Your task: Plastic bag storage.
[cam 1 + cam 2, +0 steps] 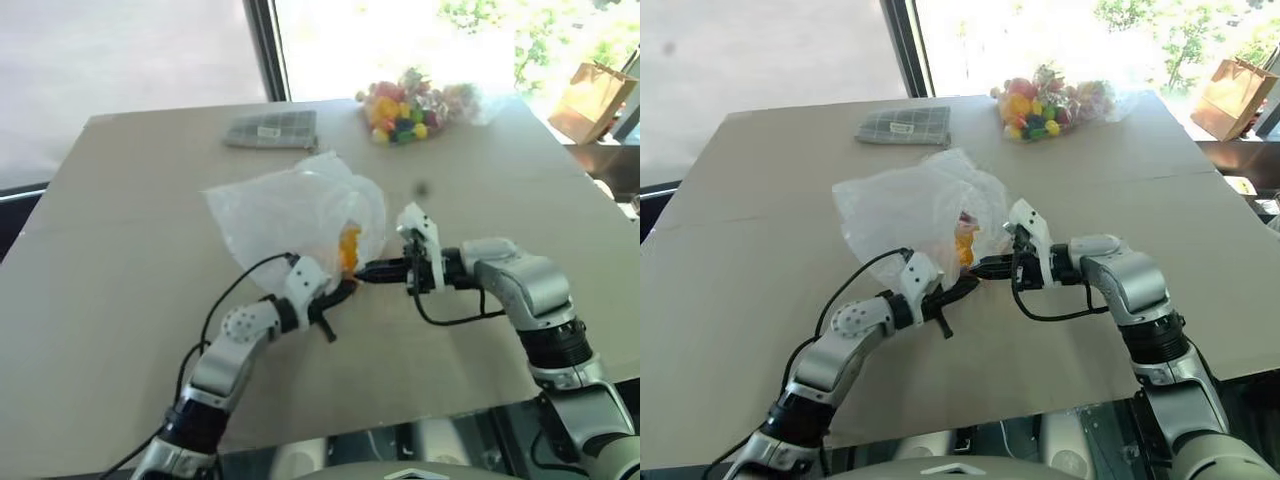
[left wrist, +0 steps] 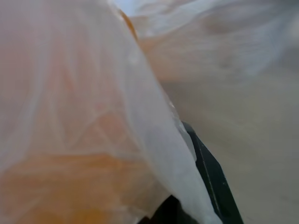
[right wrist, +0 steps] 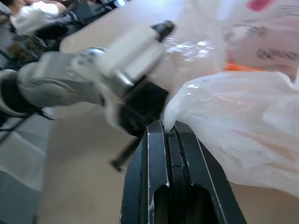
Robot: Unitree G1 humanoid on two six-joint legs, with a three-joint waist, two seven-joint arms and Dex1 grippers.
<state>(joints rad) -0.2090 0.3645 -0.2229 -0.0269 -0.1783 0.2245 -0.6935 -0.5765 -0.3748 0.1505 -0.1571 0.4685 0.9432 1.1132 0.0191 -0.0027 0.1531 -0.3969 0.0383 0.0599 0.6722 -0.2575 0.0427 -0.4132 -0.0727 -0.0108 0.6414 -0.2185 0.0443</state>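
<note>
The plastic bag point(image 1: 290, 215) lay crumpled near the middle of the tabletop point(image 1: 110, 280), a puffed, milky-white heap with something orange point(image 1: 349, 248) showing through its thin wall on the side toward the right edge. Both pincers met at the bag's near side. The left pincer point(image 1: 345, 290) was closed on the bag's near edge; in the left wrist view the film draped over its black finger point(image 2: 212, 182), with an orange glow behind the plastic. The right pincer point(image 1: 368, 270) pointed across toward the left edge, its jaws pressed together and pinching a fold of the plastic bag, as the right wrist view showed, where the film bunched at the tips of its fingers point(image 3: 161, 140). The two pincers sat just beside each other.

Toward the far edge lay a flat grey checked cloth point(image 1: 272, 130), and near the far right corner a clear bag of colourful sweets point(image 1: 410, 108), the cloth close to the plastic bag's far side and the sweets well apart from it.
</note>
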